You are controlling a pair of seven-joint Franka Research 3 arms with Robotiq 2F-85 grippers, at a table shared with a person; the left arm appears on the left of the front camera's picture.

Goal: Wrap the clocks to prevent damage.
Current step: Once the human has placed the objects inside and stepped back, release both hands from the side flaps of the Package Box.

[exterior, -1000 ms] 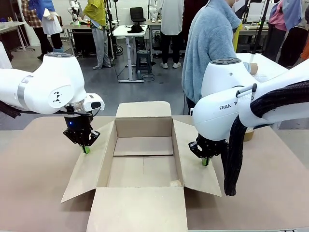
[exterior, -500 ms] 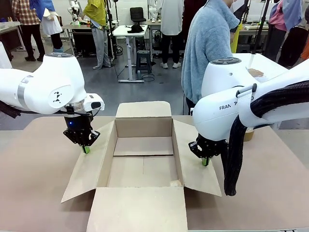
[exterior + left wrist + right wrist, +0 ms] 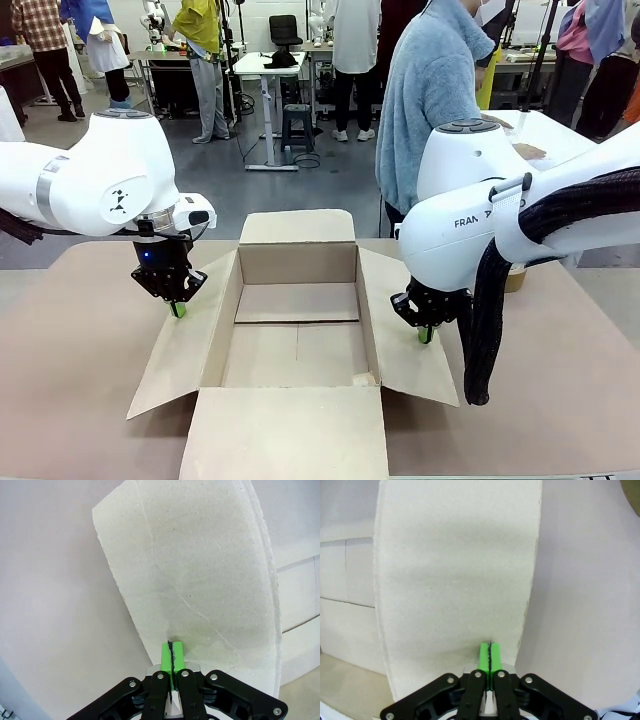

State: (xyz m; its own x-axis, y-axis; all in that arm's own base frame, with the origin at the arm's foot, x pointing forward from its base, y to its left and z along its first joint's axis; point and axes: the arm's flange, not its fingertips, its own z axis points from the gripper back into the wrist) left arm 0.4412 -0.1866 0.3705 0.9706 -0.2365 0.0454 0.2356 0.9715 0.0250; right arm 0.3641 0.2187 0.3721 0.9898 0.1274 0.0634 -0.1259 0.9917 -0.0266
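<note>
Open box [image 3: 297, 262] on tabletop [image 3: 80, 380], flaps spread, nothing wrapped inside. Left pincer [image 3: 178, 309] closed tight, holding nothing, tip at left flap [image 3: 185, 350]; right pincer [image 3: 426, 335] same at right flap [image 3: 405, 345]. Clocks: place cannot tell. Packing seems not started.
</note>
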